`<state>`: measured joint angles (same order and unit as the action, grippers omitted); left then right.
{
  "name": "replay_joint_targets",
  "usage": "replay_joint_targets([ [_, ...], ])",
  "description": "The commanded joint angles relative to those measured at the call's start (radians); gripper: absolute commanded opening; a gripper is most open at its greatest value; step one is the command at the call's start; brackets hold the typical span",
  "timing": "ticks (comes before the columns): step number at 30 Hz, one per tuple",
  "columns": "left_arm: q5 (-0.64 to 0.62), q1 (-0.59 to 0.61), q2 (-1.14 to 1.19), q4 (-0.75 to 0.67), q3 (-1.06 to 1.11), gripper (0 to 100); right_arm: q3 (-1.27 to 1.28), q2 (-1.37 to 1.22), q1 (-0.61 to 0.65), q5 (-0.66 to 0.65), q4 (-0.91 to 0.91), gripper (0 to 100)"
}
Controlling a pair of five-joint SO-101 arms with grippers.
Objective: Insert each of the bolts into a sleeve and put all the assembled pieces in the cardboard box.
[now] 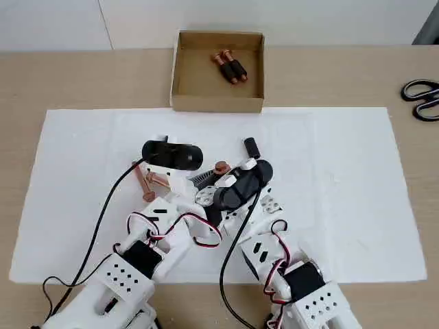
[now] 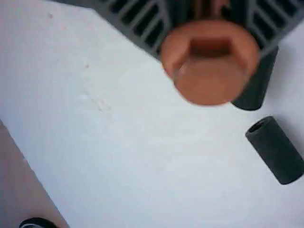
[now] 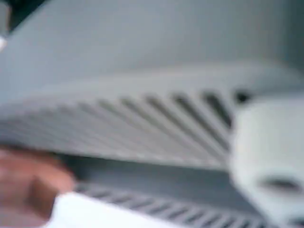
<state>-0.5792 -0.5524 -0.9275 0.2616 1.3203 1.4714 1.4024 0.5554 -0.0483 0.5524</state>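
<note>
Out over the white sheet (image 1: 343, 205), short of the cardboard box (image 1: 180, 68), clamping down with the left end effector (image 1: 211, 173), can't tell on the right end effector (image 1: 232, 184), and there near a loose sleeve (image 1: 251, 146), pinned tight, one bolt (image 2: 209, 64), likely poised for insertion.

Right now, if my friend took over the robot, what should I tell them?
Left gripper: jaws shut on a bolt, with a sleeve just behind it.
Right gripper: close beside that bolt.
Done: two finished pieces lie in the box.
Left: this bolt still needs its sleeve. The spare bolts and the loose sleeve wait on the paper. Then box them all.
</note>
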Motion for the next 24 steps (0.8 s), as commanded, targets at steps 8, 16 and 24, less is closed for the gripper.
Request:
replay_joint_targets([
  [8, 0.008, -0.006, 0.000, -0.002, -0.001, 22, -0.021, 0.021, 0.001, 0.002, 0.001, 0.9],
  [16, 0.008, -0.002, -0.107, 0.017, 0.001, 22, -0.021, 0.021, 0.001, 0.002, 0.001, 0.9],
  [24, 0.009, -0.002, -0.163, 0.209, -0.005, 31, -0.021, 0.021, 0.001, 0.002, 0.001, 0.9],
])
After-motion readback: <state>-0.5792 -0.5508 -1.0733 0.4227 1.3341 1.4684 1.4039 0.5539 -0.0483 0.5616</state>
